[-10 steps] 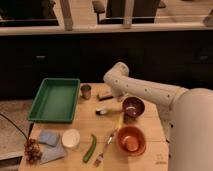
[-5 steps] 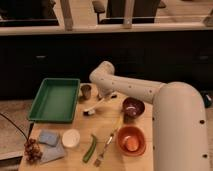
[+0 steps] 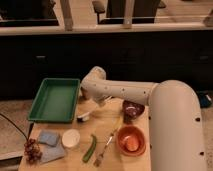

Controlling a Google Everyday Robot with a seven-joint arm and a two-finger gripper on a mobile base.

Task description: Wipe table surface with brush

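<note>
The brush (image 3: 85, 117), small with a short white handle and a dark head, is held slanting in the gripper, its head down at the light tan wooden table surface (image 3: 102, 131). It is just beside the right front corner of the green rectangular plastic tray (image 3: 55, 100).

The gripper (image 3: 90, 101) hangs at the end of the white arm, holding the brush by its handle and near the tray's right edge. It is closed on the brush handle.

Expect the brush to be light and stiff in the handle, and soft only at the head. Held in the gripper, it will probably skid on the smooth boards if you nudge it sideways. Keep hold of it across the white handle, away from the head, and come down low and square.

The green tray looks empty. The dark maroon round bowl (image 3: 132, 109) sits partly under the arm, and its contents are only partly hidden. The orange round bowl (image 3: 131, 140) holds an orange lump.

A green pod-shaped vegetable (image 3: 90, 147) and a yellow-handled fork (image 3: 107, 145) lie in front of the brush, in the path of any wiping stroke.
</note>
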